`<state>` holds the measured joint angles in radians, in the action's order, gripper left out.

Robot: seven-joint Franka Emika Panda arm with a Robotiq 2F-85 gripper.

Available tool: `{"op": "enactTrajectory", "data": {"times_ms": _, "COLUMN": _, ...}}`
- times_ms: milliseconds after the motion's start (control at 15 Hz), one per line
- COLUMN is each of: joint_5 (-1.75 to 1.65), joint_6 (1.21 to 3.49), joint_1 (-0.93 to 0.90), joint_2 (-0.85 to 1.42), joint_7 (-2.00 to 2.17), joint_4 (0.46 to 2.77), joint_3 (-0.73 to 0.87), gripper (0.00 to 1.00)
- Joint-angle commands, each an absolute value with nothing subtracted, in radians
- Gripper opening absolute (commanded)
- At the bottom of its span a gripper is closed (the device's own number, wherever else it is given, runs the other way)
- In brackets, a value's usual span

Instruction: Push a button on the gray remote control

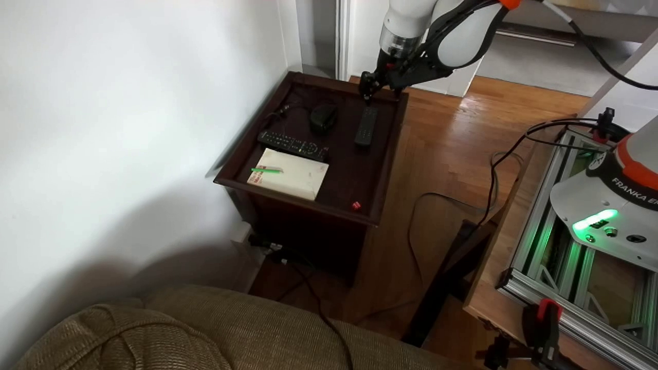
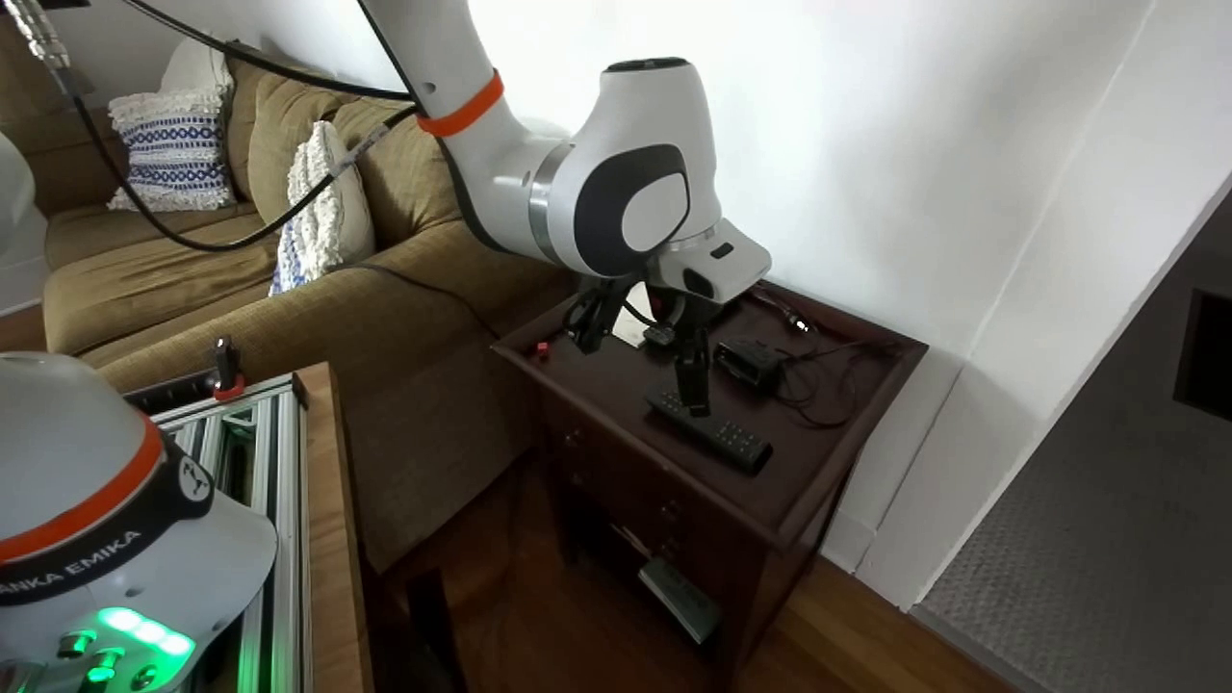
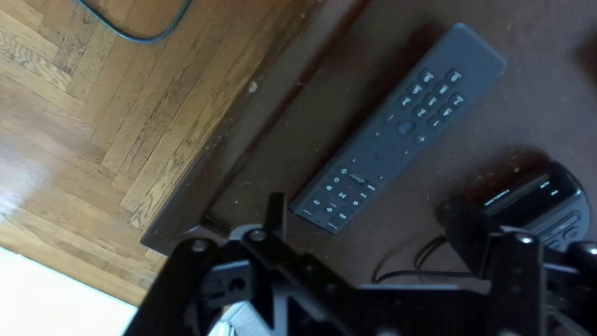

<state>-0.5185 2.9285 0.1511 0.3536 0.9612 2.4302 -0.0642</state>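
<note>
The gray remote control (image 1: 366, 126) lies flat on the dark wooden side table (image 1: 344, 185), along its open side. In an exterior view one finger partly covers it (image 2: 717, 433). In the wrist view its buttons face up and it runs diagonally (image 3: 396, 135), its near end between the fingertips in the picture. My gripper (image 3: 367, 205) is open and empty, fingers wide apart. It also shows open in both exterior views (image 1: 381, 92) (image 2: 639, 366), by one end of the remote and apparently above the table. Contact with the remote cannot be told.
A chunky black device (image 1: 323, 118) with cables (image 2: 818, 395) stands beside the remote. A longer black remote (image 1: 293, 146), a pale booklet (image 1: 290, 174) with a green pencil (image 1: 267, 170), and a red die (image 1: 356, 206) also lie on the table. A white wall (image 2: 914, 144) borders the table.
</note>
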Motion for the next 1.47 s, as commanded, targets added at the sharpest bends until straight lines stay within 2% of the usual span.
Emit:
{"op": "enactTrajectory", "data": {"times_ms": 0, "joint_5": -0.529, "joint_6": 2.992, "joint_1": 0.135, "joint_2": 0.438, "joint_7": 1.028, "joint_4": 2.367, "joint_3": -0.011, "gripper": 0.58}}
{"op": "enactTrajectory", "data": {"times_ms": 400, "joint_5": -0.520, "joint_6": 3.033, "joint_1": 0.098, "joint_2": 0.513, "joint_7": 1.106, "joint_4": 2.311, "joint_3": 0.060, "gripper": 0.11}}
{"op": "enactTrajectory", "data": {"times_ms": 533, "joint_5": -0.520, "joint_6": 3.024, "joint_1": 0.083, "joint_2": 0.531, "joint_7": 1.124, "joint_4": 2.300, "joint_3": 0.069, "gripper": 0.01}}
{"op": "enactTrajectory", "data": {"times_ms": 1400, "joint_5": -0.538, "joint_6": 3.026, "joint_1": -0.097, "joint_2": 0.606, "joint_7": 1.259, "joint_4": 2.248, "joint_3": 0.220, "gripper": 0.00}}
